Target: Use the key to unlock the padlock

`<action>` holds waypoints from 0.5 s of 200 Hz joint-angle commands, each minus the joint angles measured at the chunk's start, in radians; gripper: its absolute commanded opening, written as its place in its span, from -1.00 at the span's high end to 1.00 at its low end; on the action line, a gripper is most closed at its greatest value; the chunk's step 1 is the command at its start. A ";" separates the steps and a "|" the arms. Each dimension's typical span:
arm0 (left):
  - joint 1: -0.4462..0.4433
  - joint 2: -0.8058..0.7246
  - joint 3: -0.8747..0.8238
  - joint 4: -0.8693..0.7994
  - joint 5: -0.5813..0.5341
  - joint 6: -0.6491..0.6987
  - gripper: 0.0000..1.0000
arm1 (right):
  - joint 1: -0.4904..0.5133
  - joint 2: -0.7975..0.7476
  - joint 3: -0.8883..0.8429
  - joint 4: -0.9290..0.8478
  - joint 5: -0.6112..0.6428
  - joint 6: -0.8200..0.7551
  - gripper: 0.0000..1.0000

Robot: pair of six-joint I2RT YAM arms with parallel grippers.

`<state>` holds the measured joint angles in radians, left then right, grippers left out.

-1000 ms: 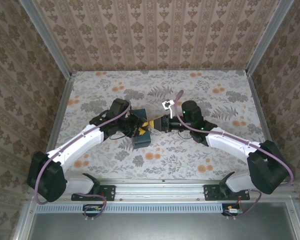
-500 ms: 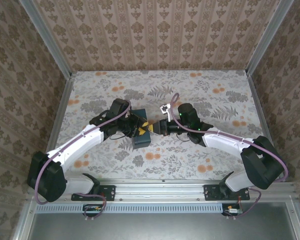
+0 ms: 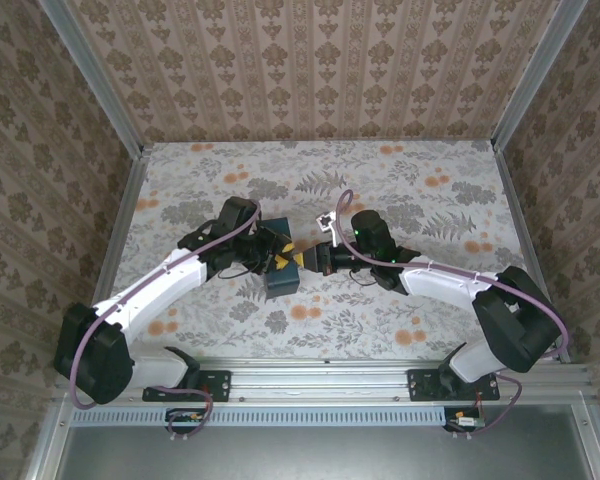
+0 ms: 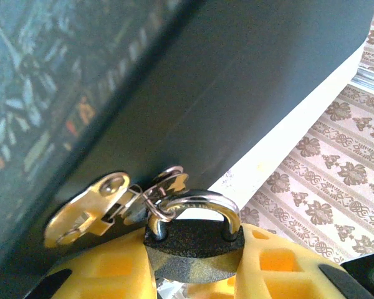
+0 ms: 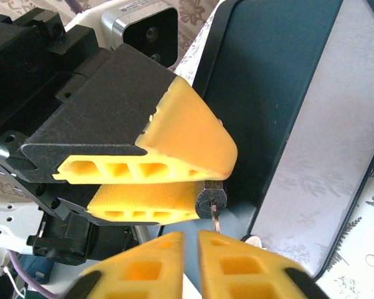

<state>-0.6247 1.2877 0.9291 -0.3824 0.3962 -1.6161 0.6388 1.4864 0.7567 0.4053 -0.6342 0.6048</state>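
Camouflage-patterned padlock [image 4: 193,246] near mid-table, shackle through a brass hasp [image 4: 87,208] on the right side of a dark box [image 4: 237,93]; body clamped between the left gripper's [image 4: 193,265] yellow fingers; key [image 5: 213,208] apparently seated in its right-facing end; right gripper [image 5: 190,240] nearly closed just beside the key, hold on it impossible to tell. Probably best: pinch the bow squarely; turn about the key's own axis; brace firmly on the left.
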 commanded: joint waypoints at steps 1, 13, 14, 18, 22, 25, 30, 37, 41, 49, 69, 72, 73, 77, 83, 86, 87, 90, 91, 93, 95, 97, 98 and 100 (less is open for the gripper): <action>-0.001 -0.022 0.000 0.011 0.004 -0.005 1.00 | 0.015 0.026 -0.004 0.000 0.012 0.015 0.89; -0.001 -0.021 -0.004 0.021 0.008 -0.012 1.00 | 0.016 0.039 0.001 0.024 0.002 0.031 0.93; -0.001 -0.021 -0.004 0.022 0.008 -0.013 1.00 | 0.016 0.040 0.001 0.026 0.001 0.032 0.93; -0.001 -0.019 -0.006 0.031 0.010 -0.014 1.00 | 0.017 0.046 0.001 0.038 -0.002 0.039 0.94; -0.002 -0.019 -0.008 0.039 0.013 -0.016 1.00 | 0.018 0.050 0.001 0.050 -0.002 0.046 0.94; -0.001 -0.017 -0.008 0.043 0.015 -0.018 1.00 | 0.018 0.052 0.001 0.057 -0.002 0.050 0.95; -0.003 -0.013 -0.008 0.054 0.021 -0.019 1.00 | 0.019 0.060 0.002 0.073 -0.003 0.059 0.96; -0.003 -0.007 -0.007 0.077 0.033 -0.021 1.00 | 0.021 0.069 0.004 0.091 -0.003 0.069 0.97; -0.003 -0.002 -0.007 0.087 0.041 -0.023 1.00 | 0.021 0.075 0.007 0.102 -0.004 0.075 0.98; -0.006 0.006 -0.003 0.106 0.050 -0.021 1.00 | 0.022 0.086 0.014 0.124 -0.005 0.089 1.00; -0.010 0.020 0.011 0.122 0.066 -0.016 1.00 | 0.022 0.107 0.041 0.151 -0.007 0.107 1.00; -0.010 0.020 0.012 0.118 0.067 -0.016 1.00 | 0.022 0.108 0.045 0.149 -0.008 0.106 1.00; -0.010 0.019 0.013 0.118 0.066 -0.015 1.00 | 0.022 0.107 0.047 0.148 -0.010 0.106 1.00; -0.008 0.018 0.014 0.110 0.064 -0.013 1.00 | 0.022 0.106 0.053 0.141 -0.011 0.101 1.00; -0.002 0.014 0.013 0.093 0.061 -0.005 1.00 | 0.020 0.097 0.062 0.119 -0.013 0.083 0.94; 0.002 0.012 0.014 0.080 0.060 -0.001 1.00 | 0.019 0.091 0.066 0.098 -0.010 0.076 0.86; 0.003 0.012 0.014 0.076 0.061 0.001 1.00 | 0.018 0.088 0.067 0.092 -0.009 0.069 0.84; 0.009 0.009 0.015 0.062 0.061 0.007 1.00 | 0.016 0.078 0.070 0.065 -0.004 0.054 0.77; 0.011 0.009 0.016 0.057 0.061 0.009 1.00 | 0.015 0.075 0.072 0.057 -0.003 0.046 0.75; 0.015 0.007 0.015 0.049 0.061 0.014 1.00 | 0.014 0.068 0.075 0.035 0.001 0.031 0.71; 0.019 0.005 0.015 0.042 0.061 0.017 1.00 | 0.011 0.059 0.078 0.015 0.003 0.014 0.68; 0.022 0.003 0.014 0.033 0.061 0.021 1.00 | 0.010 0.051 0.079 -0.010 0.007 -0.002 0.64; 0.024 0.002 0.014 0.029 0.061 0.023 1.00 | 0.008 0.046 0.081 -0.020 0.009 -0.010 0.62; 0.028 0.000 0.014 0.020 0.061 0.027 1.00 | 0.007 0.038 0.084 -0.040 0.012 -0.031 0.59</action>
<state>-0.6010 1.2964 0.9249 -0.3515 0.3801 -1.6230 0.6422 1.5589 0.7853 0.5037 -0.6411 0.6777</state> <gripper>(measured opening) 0.272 0.117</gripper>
